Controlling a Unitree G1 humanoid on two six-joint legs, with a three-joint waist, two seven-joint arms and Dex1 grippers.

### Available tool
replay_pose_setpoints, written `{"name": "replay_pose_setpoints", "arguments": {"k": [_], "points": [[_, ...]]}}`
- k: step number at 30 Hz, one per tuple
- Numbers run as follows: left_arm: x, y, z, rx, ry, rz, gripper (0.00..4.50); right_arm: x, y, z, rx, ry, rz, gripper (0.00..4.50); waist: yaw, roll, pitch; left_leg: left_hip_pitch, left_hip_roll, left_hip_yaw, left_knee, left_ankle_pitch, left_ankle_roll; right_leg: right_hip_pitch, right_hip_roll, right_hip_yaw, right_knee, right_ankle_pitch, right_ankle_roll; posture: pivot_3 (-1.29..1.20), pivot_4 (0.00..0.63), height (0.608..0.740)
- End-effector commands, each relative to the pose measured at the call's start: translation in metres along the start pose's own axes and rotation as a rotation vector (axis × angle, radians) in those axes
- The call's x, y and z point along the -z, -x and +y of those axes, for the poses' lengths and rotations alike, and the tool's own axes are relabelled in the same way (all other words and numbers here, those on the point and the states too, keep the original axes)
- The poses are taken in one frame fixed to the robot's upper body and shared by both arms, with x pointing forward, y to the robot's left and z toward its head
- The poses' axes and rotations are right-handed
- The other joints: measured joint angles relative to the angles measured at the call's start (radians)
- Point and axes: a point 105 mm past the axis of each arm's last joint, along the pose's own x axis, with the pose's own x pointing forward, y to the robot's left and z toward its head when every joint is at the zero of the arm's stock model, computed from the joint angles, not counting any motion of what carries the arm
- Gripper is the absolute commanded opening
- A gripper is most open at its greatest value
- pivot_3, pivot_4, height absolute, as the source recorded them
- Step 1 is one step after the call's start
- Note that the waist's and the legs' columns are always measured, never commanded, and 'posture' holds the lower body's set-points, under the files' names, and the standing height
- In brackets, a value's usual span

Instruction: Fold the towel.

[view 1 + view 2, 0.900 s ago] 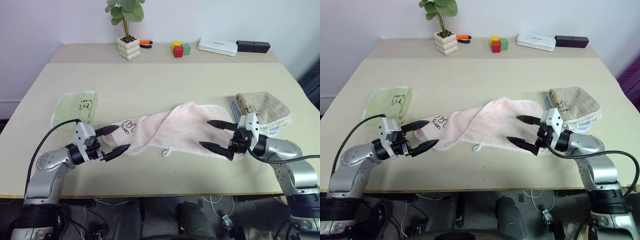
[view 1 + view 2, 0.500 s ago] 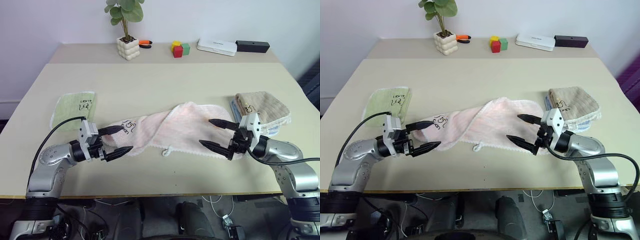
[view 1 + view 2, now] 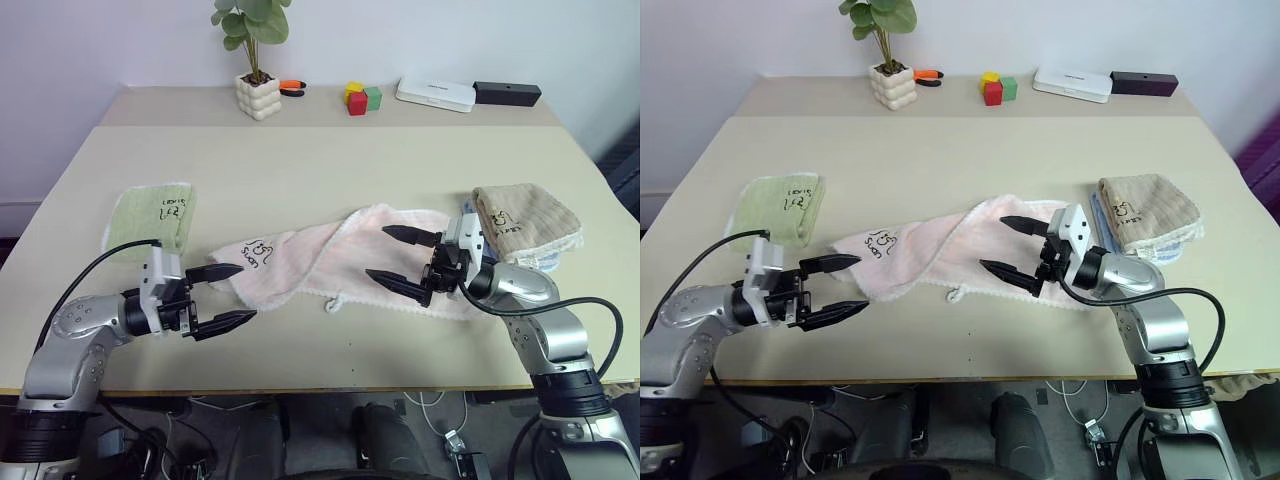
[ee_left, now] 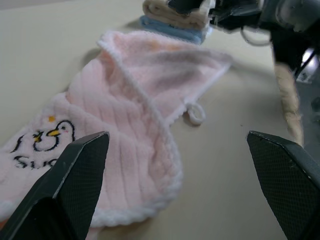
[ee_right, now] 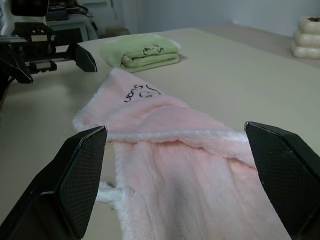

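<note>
The pale pink towel (image 3: pixel 300 255) lies crumpled lengthwise across the middle of the table, partly folded over itself. A dark embroidered mark (image 3: pixel 258 250) sits near its left end, and a small loop tag (image 3: pixel 333 303) hangs off its front edge. My left gripper (image 3: pixel 245 292) is open at the towel's left end, just in front of it, holding nothing. My right gripper (image 3: pixel 377 252) is open above the towel's right half, also holding nothing. In the left wrist view the towel (image 4: pixel 125 130) spreads ahead between wide-apart fingers (image 4: pixel 75 190). In the right wrist view the towel (image 5: pixel 175 150) lies just below the open gripper.
A folded green towel (image 3: pixel 150 218) lies at the left. A folded beige towel (image 3: pixel 525 222) rests on a blue one at the right, close behind my right arm. A potted plant (image 3: pixel 257 95), coloured blocks (image 3: pixel 362 98), a white box (image 3: pixel 434 93) and a black box (image 3: pixel 507 93) line the back.
My right gripper has moved left over the towel, away from its right end. My left gripper has drawn back slightly toward the table's front. Both stayed open; the towel has not moved.
</note>
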Motion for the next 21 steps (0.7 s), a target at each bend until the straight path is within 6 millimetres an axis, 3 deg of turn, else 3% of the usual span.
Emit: {"name": "replay_pose_setpoints", "arguments": {"k": [1, 8, 16, 19, 21], "points": [[-0.002, -0.011, 0.001, 0.035, -0.131, 0.027, 4.5, -0.012, -0.011, 0.0, 0.016, 0.056, -0.063, 4.49, -0.001, 0.0, 0.0, 0.0, 0.0, 0.0, 0.0, 0.0, 0.0, 0.0, 0.0, 0.0, 0.0, 0.0, 0.0, 0.0, 0.15, 0.735], [0.013, -0.041, 0.013, 0.094, -0.269, 0.084, 4.5, -0.008, -0.022, 0.006, 0.051, 0.076, -0.095, 4.49, -0.001, 0.0, 0.0, 0.0, 0.0, 0.0, 0.0, 0.0, 0.0, 0.0, 0.001, 0.0, 0.0, 0.001, 0.001, 0.0, 0.15, 0.735], [0.02, -0.05, 0.011, 0.166, -0.236, 0.087, 4.5, -0.006, -0.025, 0.007, 0.091, 0.083, -0.117, 4.49, -0.002, 0.0, 0.0, 0.0, 0.0, 0.0, 0.0, 0.0, 0.0, -0.001, 0.001, 0.0, 0.001, 0.001, 0.001, 0.0, 0.15, 0.735], [0.025, -0.051, 0.011, 0.178, -0.222, 0.109, 3.65, -0.006, -0.024, 0.007, 0.101, 0.087, -0.12, 4.5, -0.002, 0.0, 0.0, 0.0, 0.0, 0.0, 0.0, 0.0, 0.0, -0.001, 0.001, 0.0, 0.001, 0.001, 0.001, 0.0, 0.15, 0.735], [0.023, -0.051, 0.01, 0.178, -0.205, 0.096, 2.75, -0.004, -0.024, 0.007, 0.104, 0.085, -0.118, 4.5, -0.002, 0.0, 0.0, 0.0, 0.0, 0.0, 0.0, 0.0, 0.0, -0.001, 0.001, 0.0, 0.001, 0.001, 0.001, 0.0, 0.15, 0.735]]}}
